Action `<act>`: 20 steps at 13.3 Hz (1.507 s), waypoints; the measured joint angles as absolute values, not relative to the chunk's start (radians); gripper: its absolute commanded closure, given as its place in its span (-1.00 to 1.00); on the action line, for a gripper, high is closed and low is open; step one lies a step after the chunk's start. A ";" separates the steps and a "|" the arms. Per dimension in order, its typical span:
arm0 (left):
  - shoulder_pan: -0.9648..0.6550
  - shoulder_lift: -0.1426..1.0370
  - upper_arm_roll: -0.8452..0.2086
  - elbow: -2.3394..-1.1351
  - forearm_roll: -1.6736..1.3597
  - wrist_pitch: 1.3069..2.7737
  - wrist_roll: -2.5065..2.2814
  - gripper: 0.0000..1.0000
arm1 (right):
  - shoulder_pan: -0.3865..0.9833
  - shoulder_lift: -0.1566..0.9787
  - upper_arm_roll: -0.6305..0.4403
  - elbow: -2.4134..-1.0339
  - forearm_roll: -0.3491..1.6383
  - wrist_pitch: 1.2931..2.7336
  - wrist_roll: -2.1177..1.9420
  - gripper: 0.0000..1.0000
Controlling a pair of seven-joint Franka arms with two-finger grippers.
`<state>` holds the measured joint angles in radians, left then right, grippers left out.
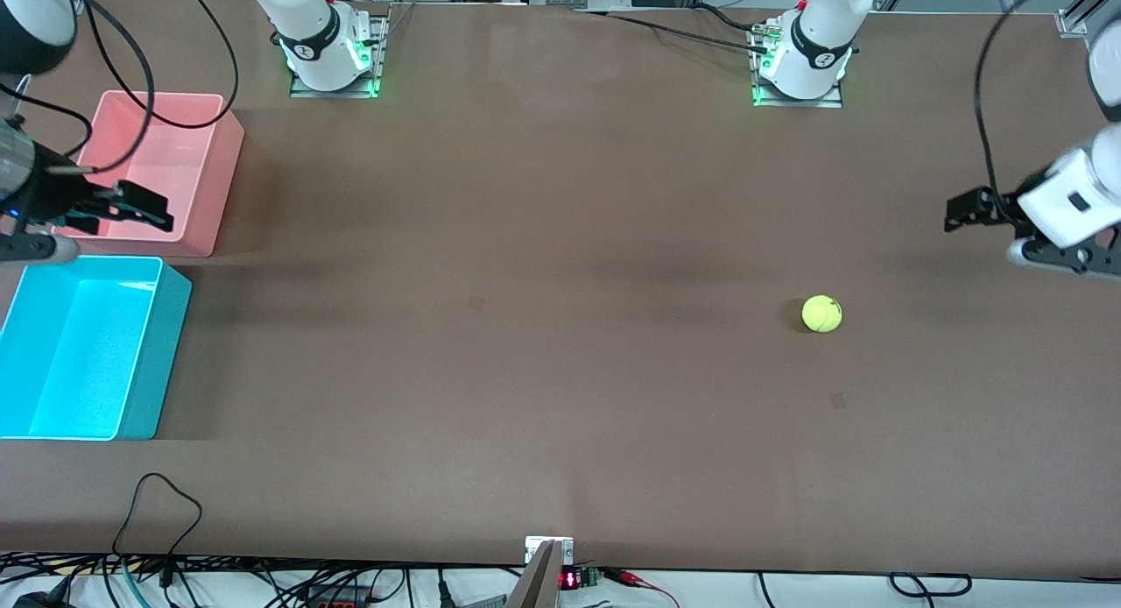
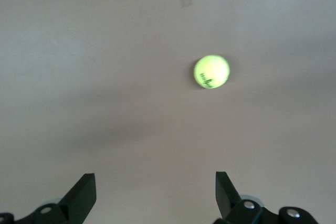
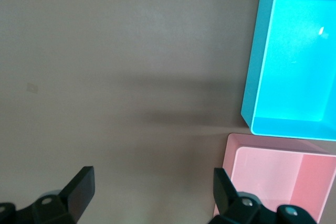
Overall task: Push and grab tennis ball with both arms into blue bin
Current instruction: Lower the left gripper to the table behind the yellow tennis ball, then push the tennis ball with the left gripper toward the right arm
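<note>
Both arms are white with black joint bands; black cables hang from them. Left gripper (image 1: 963, 212) and right gripper (image 1: 144, 203) are black, two-fingered. Bases glow green.

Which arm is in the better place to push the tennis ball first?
The left arm, probably. Its open claw hangs over the table near the tennis ball, which shows in its wrist view. The right claw, also open, is over the pink bin, beside the blue bin.
</note>
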<state>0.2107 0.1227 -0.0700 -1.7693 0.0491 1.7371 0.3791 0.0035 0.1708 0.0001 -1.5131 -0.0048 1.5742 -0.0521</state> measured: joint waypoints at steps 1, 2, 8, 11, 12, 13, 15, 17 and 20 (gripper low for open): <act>0.250 0.167 -0.068 -1.771 0.049 1.761 0.488 -0.78 | 0.003 0.183 0.000 -1.513 -0.005 1.575 -0.052 -1.00; 0.282 0.214 -0.068 -1.773 0.049 1.789 0.591 -0.05 | 0.003 0.191 0.000 -1.513 -0.005 1.575 -0.052 -1.00; 0.318 0.452 -0.081 -1.776 0.049 1.858 1.008 1.00 | 0.003 0.235 0.000 -1.517 -0.010 1.550 -0.052 -1.00; 0.302 0.519 -0.088 -1.775 0.049 1.953 1.237 1.00 | 0.005 0.239 0.001 -1.517 -0.010 1.523 -0.052 -1.00; 0.298 0.530 -0.090 -1.775 0.049 1.972 1.283 1.00 | 0.005 0.239 0.001 -1.517 -0.010 1.518 -0.052 -1.00; 0.294 0.537 -0.094 -1.776 0.049 1.991 1.323 1.00 | 0.005 0.239 0.001 -1.517 -0.010 1.515 -0.052 -1.00; 0.280 0.544 -0.098 -1.790 0.049 2.053 1.395 1.00 | 0.004 0.239 0.001 -1.520 -0.010 1.509 -0.052 -1.00; 0.264 0.548 -0.105 -1.826 0.049 2.153 1.477 1.00 | 0.003 0.240 0.001 -1.525 -0.010 1.508 -0.052 -1.00; 0.250 0.549 -0.105 -1.854 0.052 2.199 1.529 1.00 | 0.003 0.240 0.000 -1.530 -0.010 1.508 -0.052 -1.00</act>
<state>0.2501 0.5494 -0.1052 -1.8540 0.0518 2.1987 1.5292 0.0026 0.2397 0.0003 -1.5300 -0.0097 1.5082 -0.0521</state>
